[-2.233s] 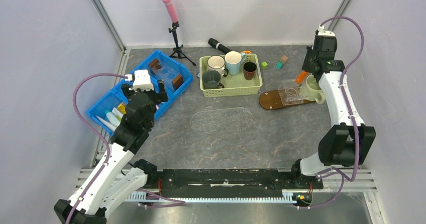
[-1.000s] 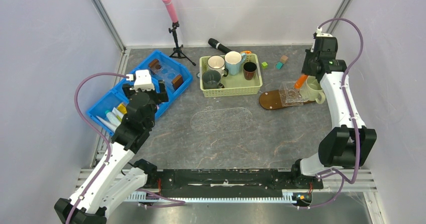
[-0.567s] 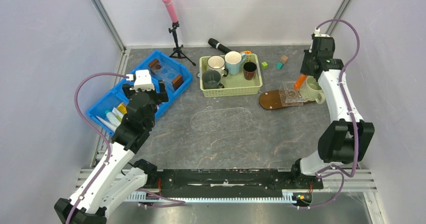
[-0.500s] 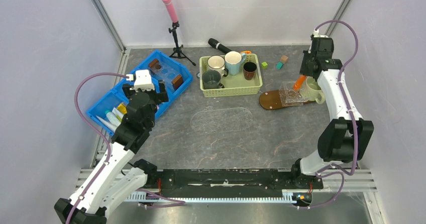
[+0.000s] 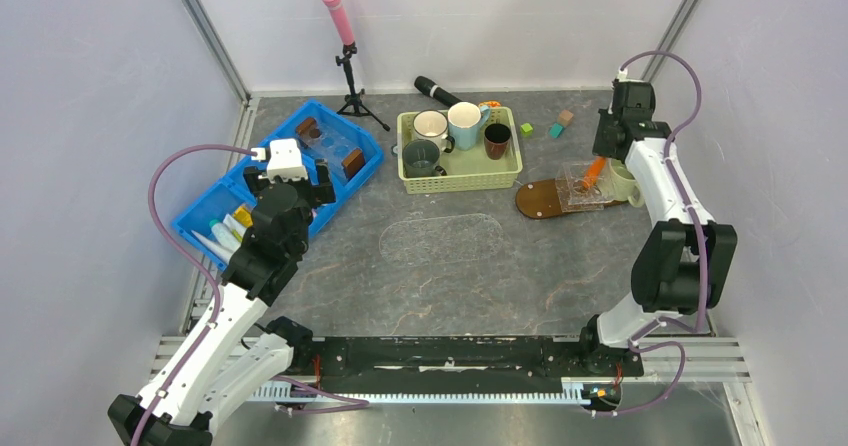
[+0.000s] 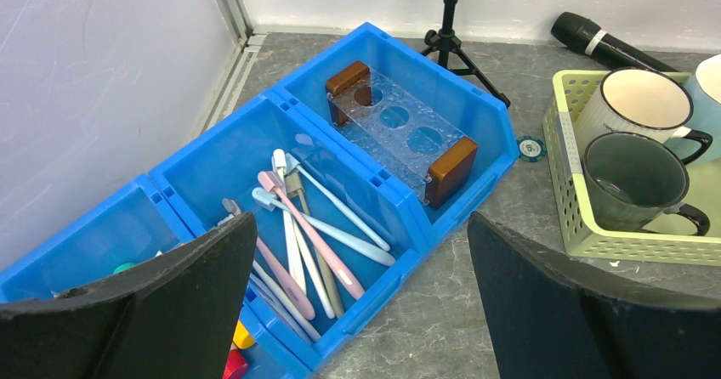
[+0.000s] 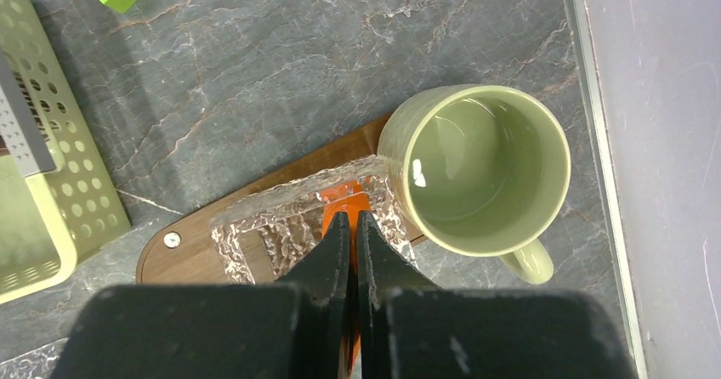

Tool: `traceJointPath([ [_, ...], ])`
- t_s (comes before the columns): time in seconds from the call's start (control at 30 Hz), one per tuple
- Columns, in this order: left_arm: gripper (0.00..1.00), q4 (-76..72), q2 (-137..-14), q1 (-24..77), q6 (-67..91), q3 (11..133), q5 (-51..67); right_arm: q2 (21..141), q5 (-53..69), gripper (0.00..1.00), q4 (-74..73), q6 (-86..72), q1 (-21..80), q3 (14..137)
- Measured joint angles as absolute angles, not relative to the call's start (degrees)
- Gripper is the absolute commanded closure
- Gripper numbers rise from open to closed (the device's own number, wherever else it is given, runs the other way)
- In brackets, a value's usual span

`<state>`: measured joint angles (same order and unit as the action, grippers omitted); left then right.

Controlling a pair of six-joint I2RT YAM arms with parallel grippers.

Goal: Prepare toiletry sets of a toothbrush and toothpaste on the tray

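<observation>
Toothpaste (image 7: pixel 344 199) first: the orange tube is clamped between the fingers of my right gripper (image 7: pixel 351 226), jaws squeezed tight on it. Its lower end points down into the clear textured holder (image 7: pixel 272 230) that sits on the tray (image 7: pixel 191 256); whether it touches bottom I cannot tell. Pressed against that holder, at the tray's right end, stands a pale green mug (image 7: pixel 476 162), upright and with nothing in it. Over on the other side my left gripper (image 6: pixel 359 251) hangs above the blue divided bin (image 6: pixel 489 137), fingers spread wide apart and holding nothing. Looking into the bin, the far compartment has a clear rack with wooden ends (image 6: pixel 400 128) lying slantwise across it. The middle compartment holds a loose heap of toothbrushes (image 6: pixel 310 243), pink, white and pale blue, crossing one another. The near compartment shows a few bright tubes (image 5: pixel 225 231), mostly hidden behind my finger. Between the bin and the tray sits the green basket (image 5: pixel 462 178), and in it are four mugs: a white mug (image 5: pixel 430 124), a light blue mug (image 5: pixel 466 121), a dark grey mug (image 5: pixel 420 155) and a brown mug (image 5: pixel 497 140), all upright.
</observation>
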<state>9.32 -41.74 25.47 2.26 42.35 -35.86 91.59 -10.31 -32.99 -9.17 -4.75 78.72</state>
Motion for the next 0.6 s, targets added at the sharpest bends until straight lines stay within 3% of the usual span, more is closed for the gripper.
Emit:
traceJointPath([
  [0.53,0.00,9.32,-41.74,25.45,2.26,42.33,-35.83,94.32,-11.64,1.00,-31.14,-9.17,-4.89,78.48],
  [0.6,0.00,9.32,-41.74,25.47,2.26,42.33,-35.81,94.41,-11.77,0.93,-30.92,-9.17,-4.89,78.48],
])
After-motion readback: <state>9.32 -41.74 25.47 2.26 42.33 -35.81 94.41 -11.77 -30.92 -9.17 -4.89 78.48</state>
